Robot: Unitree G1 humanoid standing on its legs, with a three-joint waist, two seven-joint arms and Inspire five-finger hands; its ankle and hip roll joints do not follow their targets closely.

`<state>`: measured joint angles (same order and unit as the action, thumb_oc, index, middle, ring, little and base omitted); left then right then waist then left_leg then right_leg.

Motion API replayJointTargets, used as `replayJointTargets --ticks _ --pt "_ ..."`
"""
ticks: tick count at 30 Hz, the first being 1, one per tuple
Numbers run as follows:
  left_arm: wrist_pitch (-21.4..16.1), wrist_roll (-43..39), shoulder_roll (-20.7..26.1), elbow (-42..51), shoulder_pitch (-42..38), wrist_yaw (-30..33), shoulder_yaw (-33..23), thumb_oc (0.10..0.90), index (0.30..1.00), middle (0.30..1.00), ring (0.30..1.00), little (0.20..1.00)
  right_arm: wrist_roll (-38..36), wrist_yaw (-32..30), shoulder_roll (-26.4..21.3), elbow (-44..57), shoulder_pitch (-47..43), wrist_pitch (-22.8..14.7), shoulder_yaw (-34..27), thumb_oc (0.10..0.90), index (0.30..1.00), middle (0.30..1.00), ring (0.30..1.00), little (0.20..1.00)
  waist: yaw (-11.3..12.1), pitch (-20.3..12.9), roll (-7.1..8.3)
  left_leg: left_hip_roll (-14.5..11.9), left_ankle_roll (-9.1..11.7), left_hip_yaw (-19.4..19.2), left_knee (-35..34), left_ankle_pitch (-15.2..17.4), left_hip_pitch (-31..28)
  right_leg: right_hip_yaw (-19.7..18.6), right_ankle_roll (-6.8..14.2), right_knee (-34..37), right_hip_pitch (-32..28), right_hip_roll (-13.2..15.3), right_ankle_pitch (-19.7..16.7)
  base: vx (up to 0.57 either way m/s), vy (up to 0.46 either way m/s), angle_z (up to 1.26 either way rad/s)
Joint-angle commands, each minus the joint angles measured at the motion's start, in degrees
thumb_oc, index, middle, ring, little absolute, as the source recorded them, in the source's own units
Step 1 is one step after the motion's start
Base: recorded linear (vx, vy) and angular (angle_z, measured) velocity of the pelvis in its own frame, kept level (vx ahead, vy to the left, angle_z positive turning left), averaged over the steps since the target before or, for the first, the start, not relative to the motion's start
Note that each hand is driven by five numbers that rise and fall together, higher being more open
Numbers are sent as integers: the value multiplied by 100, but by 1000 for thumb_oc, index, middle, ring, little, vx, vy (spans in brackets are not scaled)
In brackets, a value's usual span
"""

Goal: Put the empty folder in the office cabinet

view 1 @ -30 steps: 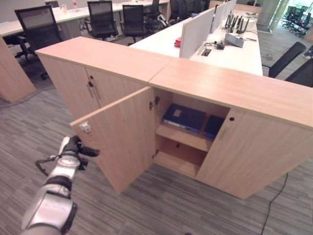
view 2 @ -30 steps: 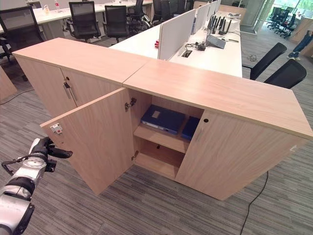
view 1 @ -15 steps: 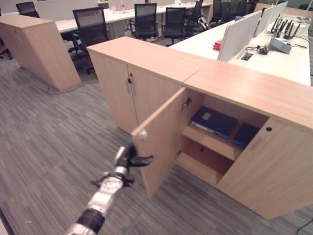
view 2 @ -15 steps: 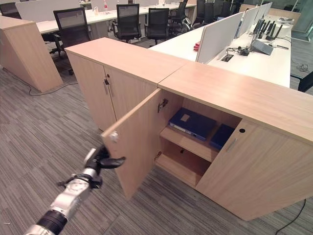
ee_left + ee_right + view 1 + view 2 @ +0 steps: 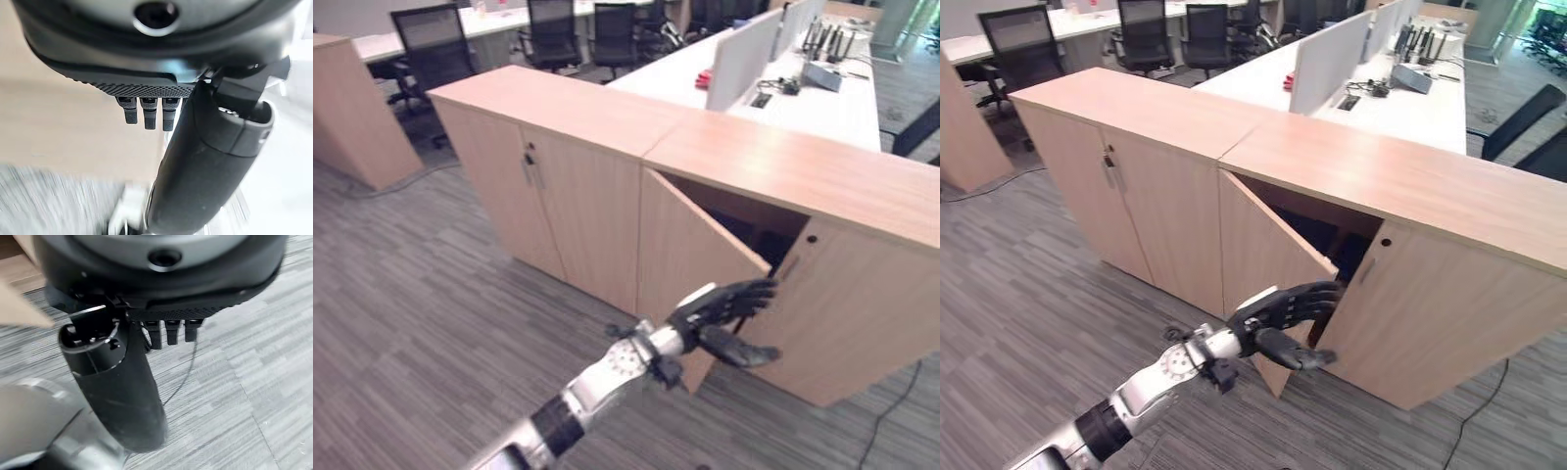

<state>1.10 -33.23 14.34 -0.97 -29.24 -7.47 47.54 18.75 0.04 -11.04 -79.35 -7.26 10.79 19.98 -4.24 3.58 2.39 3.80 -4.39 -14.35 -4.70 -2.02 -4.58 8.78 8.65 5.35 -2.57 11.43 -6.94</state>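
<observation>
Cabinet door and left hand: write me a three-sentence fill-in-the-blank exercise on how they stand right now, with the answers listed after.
1. The cabinet door is ajar and hinged on its ____ side as seen from the robot.
2. The left hand has its fingers stretched straight, so the hand is ____.
3. The floor in front of the cabinet is covered with grey ____.

Missing words: left; open; carpet

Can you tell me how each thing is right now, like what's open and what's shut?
left hand: open, fingers straight against the door's outer face
cabinet door: ajar, partly swung toward shut
right door: shut
neighbouring cabinet's doors: shut
right hand: open, holding nothing, above the carpet
</observation>
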Motion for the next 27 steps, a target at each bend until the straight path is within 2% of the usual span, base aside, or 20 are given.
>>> replayJointTargets --ticks 1,7,12,13,14,16,18,20,27 --pt "-785 -190 -473 310 -839 44 -562 800 900 900 900 900 -446 -250 -214 -236 -476 -180 260 800 900 900 900 900 117 -205 -66 -243 285 357 -30 764 -123 234 177 -35 -453 1 700 -42 -106 -20" --pt "-817 54 -160 48 -542 77 -830 800 900 900 900 900 -713 -292 -315 -415 -412 -184 -41 800 900 900 900 900 79 -250 -145 -361 384 362 -30 673 -99 231 78 -35 -455 -125 825 -39 -102 -8" --pt "-752 521 269 -518 439 27 -1303 800 900 900 900 900 -1086 -390 -465 -368 -413 -269 -425 800 900 900 900 900 124 -241 -216 -497 488 423 -30 556 -76 271 -47 -35 -472 -276 934 -28 -121 -3" --pt "-680 492 438 -542 991 -86 -1515 800 900 900 900 900 -1156 -400 -494 -411 -402 -289 -559 800 900 900 900 900 170 -218 -241 -546 525 459 -30 521 -82 289 -92 -35 -502 -334 977 -19 -114 -1" --pt "-678 492 441 -539 993 -86 -1518 800 900 900 900 900 -1157 -400 -492 -411 -402 -289 -558 800 900 900 900 900 169 -231 -240 -547 525 458 -30 512 -65 288 -95 -35 -484 -334 970 -13 -110 1" --pt "-575 221 760 -323 1801 -369 -1800 800 900 900 900 900 -1193 -375 -559 -506 -352 -269 -758 800 900 900 900 900 247 -217 -285 -618 580 504 -30 444 -47 321 -163 -35 -479 -420 1001 -8 -116 11" --pt "-569 219 767 -312 1811 -370 -1804 800 900 900 900 900 -1194 -376 -557 -506 -349 -269 -754 800 900 900 900 900 244 -222 -283 -619 581 505 -30 444 -46 322 -164 -35 -478 -422 1002 -2 -76 12" --pt "-433 -166 1194 95 2552 -812 -2054 800 900 900 900 900 -1135 -278 -655 -635 -264 -261 -920 800 900 900 900 900 309 -211 -340 -723 660 525 -30 352 -43 333 -248 -35 -484 -547 1048 1 -157 12" --pt "-234 -406 1430 173 3134 -998 -2374 800 900 900 900 900 -1357 -251 -783 -693 -201 -267 -1198 800 900 900 900 900 339 -180 -381 -945 799 571 -30 177 -41 324 -403 -35 -507 -784 1160 -5 -132 4"
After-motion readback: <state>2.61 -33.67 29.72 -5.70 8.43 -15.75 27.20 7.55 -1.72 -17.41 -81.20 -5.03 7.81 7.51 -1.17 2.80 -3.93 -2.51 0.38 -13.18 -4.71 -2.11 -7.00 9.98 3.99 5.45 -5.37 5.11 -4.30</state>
